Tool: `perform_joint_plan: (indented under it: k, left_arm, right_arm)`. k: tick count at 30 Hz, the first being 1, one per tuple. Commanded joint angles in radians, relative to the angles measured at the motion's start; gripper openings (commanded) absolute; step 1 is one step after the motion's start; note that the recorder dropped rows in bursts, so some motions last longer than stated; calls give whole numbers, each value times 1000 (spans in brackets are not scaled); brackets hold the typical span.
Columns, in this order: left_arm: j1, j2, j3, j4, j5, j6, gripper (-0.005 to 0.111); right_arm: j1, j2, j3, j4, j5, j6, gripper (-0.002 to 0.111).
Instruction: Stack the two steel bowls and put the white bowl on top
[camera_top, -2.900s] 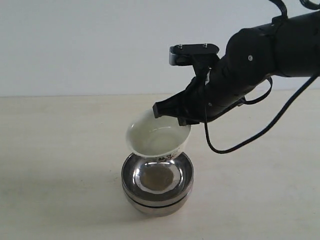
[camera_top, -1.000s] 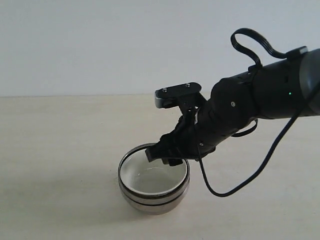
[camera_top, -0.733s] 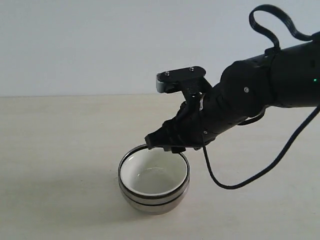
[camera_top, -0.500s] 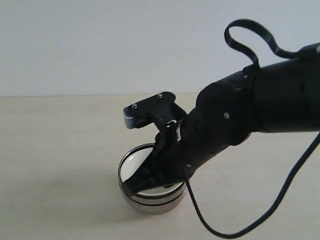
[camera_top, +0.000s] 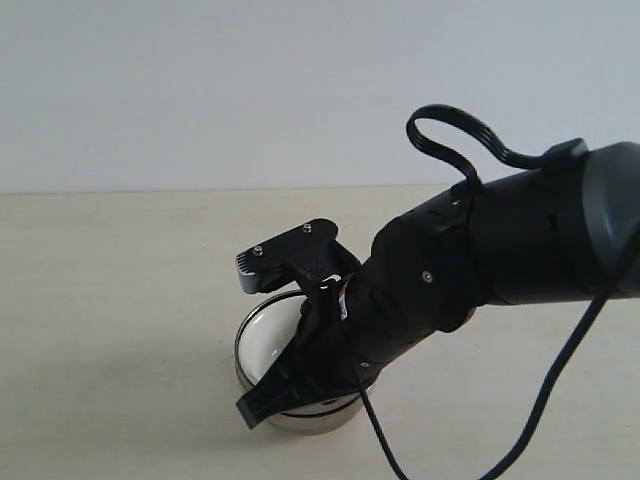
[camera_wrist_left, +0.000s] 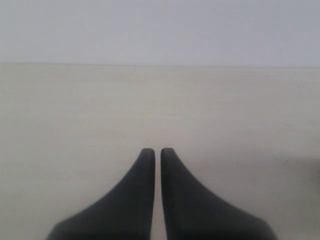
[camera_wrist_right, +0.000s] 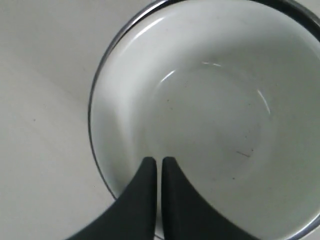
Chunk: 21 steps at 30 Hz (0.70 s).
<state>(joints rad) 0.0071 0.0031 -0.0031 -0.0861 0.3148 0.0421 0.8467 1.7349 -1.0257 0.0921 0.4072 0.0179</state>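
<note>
Three bowls look nested already, so the step in hand, as I judge it, is only to get clear without upsetting them. Away on the left, the left pincer (camera_wrist_left: 156, 151) plays no part: its fingers are pressed together on nothing, with bare table (camera_wrist_left: 75, 110) beneath and ahead of it. The right pincer (camera_wrist_right: 155, 161) is likewise closed and empty. Its tips are at the inner wall of the white bowl (camera_wrist_right: 210, 115), though I cannot tell whether they touch it. That bowl sits below and ahead of the tips, inside the two steel bowls (camera_top: 315, 416), whose rim curves just outside them. A good move would be straight up off the stack, clear of both rims, since a sideways drag could tilt the white bowl or slide the stack. To the right, the right arm (camera_top: 480, 270) reaches across and slopes steeply down over the bowls, its cable (camera_top: 455, 140) looping above.
</note>
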Motion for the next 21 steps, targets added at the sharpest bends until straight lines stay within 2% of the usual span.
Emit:
perform_joint_plan:
  k: [1,15,21]
  left_arm:
    - [-5,-3,3,0,-8,-5,4]
    - [-5,-3,3,0,-8,-5,4]
    - [-5,-3,3,0,-8,-5,4]
  right_arm:
    - [1,-18,2,1,-17,2,0]
    - [1,-103,0,-11,-76,-4,0]
    - [1,-167,0,-11,32,-32,0]
